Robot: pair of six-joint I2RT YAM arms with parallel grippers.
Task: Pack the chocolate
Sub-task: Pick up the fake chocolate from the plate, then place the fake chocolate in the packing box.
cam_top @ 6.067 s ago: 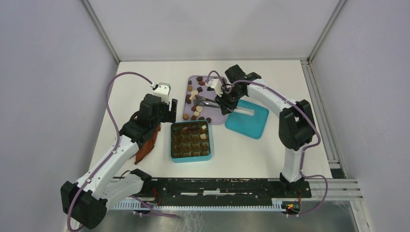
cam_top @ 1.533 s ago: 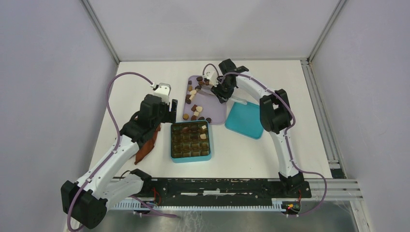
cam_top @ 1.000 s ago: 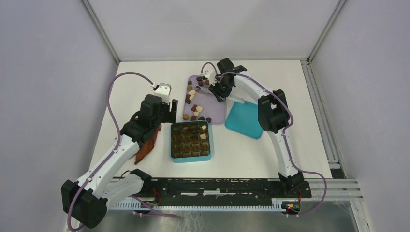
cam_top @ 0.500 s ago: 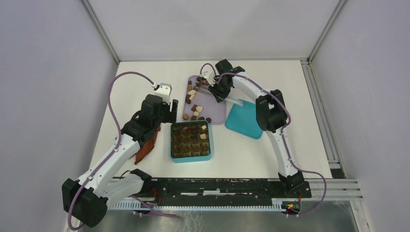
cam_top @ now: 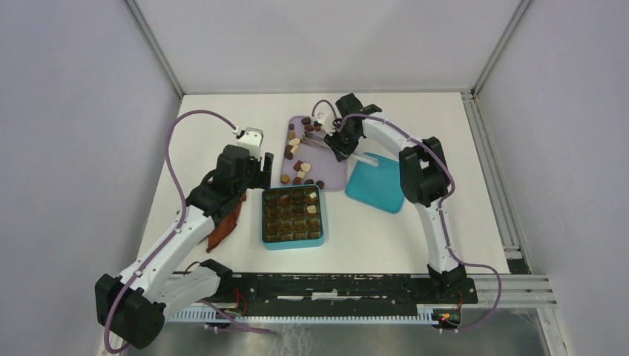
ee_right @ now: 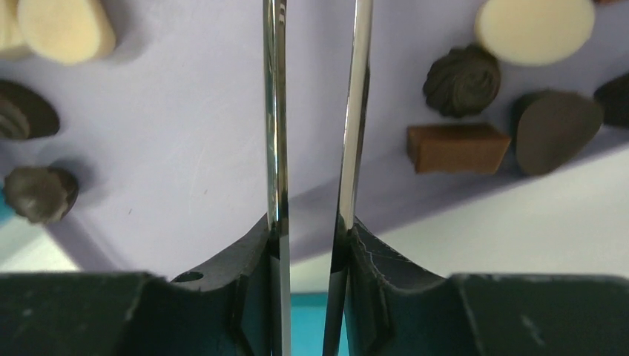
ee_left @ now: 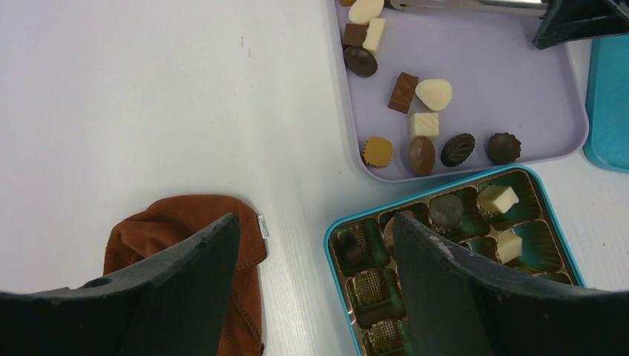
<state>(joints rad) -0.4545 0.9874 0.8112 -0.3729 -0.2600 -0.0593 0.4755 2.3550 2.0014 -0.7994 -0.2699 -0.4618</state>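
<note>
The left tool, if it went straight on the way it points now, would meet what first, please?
Most likely bare table, to the left of the purple tray; depth is unclear.

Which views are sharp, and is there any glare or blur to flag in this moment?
Right wrist: chocolates slightly soft at close range, bright glare streaks along the tongs. Left wrist: crisp, chocolates cast short soft shadows on the purple tray. Top: evenly lit, no glare, chocolates too small for detail.
</note>
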